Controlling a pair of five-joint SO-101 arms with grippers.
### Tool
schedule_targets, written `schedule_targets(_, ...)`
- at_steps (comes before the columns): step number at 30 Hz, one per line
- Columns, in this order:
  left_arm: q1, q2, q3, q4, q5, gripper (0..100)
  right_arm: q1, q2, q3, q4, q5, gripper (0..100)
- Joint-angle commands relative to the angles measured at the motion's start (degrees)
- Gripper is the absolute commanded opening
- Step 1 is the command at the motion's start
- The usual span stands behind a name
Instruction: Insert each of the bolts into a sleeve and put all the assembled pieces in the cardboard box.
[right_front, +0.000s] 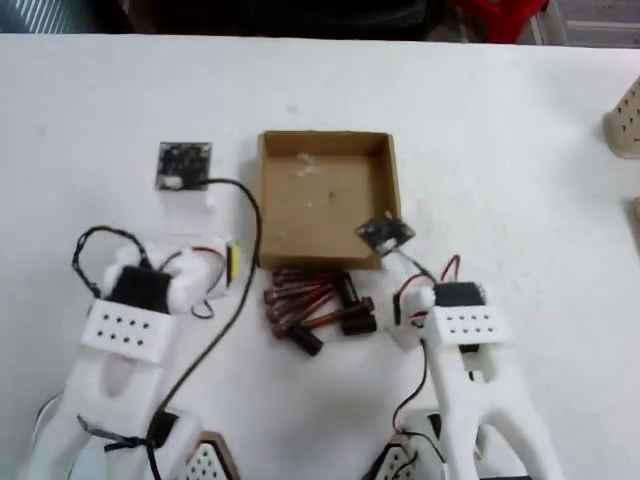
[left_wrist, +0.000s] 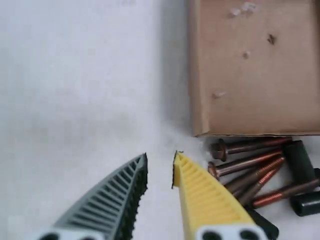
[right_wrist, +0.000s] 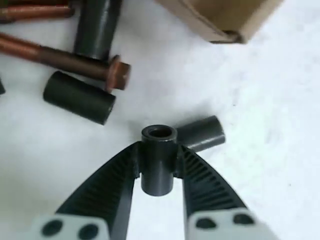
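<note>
Right wrist view has the right gripper clamped on a black sleeve. Its two dark fingers press the sides below the rim, so the open bore faces up and is free. Whether the sleeve's foot rests on the white table or hangs just above it I cannot tell. Close behind it a second sleeve lies on its side, then a third sleeve, then a copper bolt with a flanged head, and farthest off a corner of the cardboard box. Left wrist view shows the left gripper empty, its grey and yellow fingers a narrow gap apart over bare table. The loose bolts lie just beside the yellow finger, and the box's near corner is beyond them. From the high view, the heap of bolts and sleeves sits in the lower centre of the frame between the two arms, just below the box at centre. The box floor carries only a few crumbs, so I judge that no assembled piece is in yet. The step in hand looks like mating a first bolt with the held sleeve. To do it well, the right arm should hold the sleeve plumb with its mouth unobstructed. The left jaws should open wider and take an outer bolt by the shank near its head, leaving the tip free. That tip should be lined up on the bore's axis before any push, because a tilted entry would likely jam or twist the sleeve in its grip.
</note>
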Motion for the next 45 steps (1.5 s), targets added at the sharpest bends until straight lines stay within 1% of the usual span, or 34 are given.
schedule_targets(1, 5.7, 6.5, -6.2, -1.6, 3.7, 12, 2.8, -0.8, -3.6, 0.0, -2.3, 1.7)
schedule_targets(6, 9.3, 20.4, -12.1, -1.8, 3.9, 12, 5.6, -0.8, -4.4, -1.7, -6.1, 1.7)
schedule_targets(9, 12.1, 25.5, -13.6, -1.8, 3.8, 12, 6.9, -0.8, -4.6, -2.8, -7.4, 1.7)
schedule_targets(11, 13.8, 26.2, -13.4, -2.5, 3.8, 12, 6.9, -0.8, -4.4, -2.9, -7.4, 1.7)
schedule_targets(13, 15.4, 25.7, -11.3, -5.1, 2.9, 12, 6.6, -0.8, -4.3, -2.9, -7.4, 1.7)
schedule_targets(16, 17.9, 24.0, -6.8, -10.5, -1.6, 12, 6.6, -0.6, -4.3, -2.9, -7.4, 1.7)
schedule_targets(18, 18.9, 22.9, -3.6, -13.8, -2.9, 12, 6.6, -0.4, -4.3, -3.0, -7.4, 1.7)
schedule_targets(21, 18.6, 22.6, -1.1, -16.9, -3.2, 12, 6.6, -0.3, -4.2, -3.0, -7.4, 1.7)
schedule_targets(30, 18.7, 22.8, 0.6, -17.7, -3.3, 12, 6.5, -0.3, -4.1, -2.7, -7.1, 1.7)
schedule_targets(33, 18.8, 23.6, 3.4, -21.7, -4.7, 12, 6.5, -0.3, -4.1, -2.7, -7.0, 1.7)
schedule_targets(36, 17.8, 28.0, 2.5, -24.6, -4.7, 12, 6.5, -0.3, -4.1, -2.6, -6.9, 1.7)
schedule_targets(40, 15.6, 36.6, -5.5, -22.1, -4.7, 12, 6.5, -0.3, -4.1, -2.6, -6.9, 1.7)
schedule_targets(45, 14.0, 43.4, -14.2, -16.0, -4.7, 12, 6.5, -0.3, -4.1, -2.6, -6.9, 1.7)
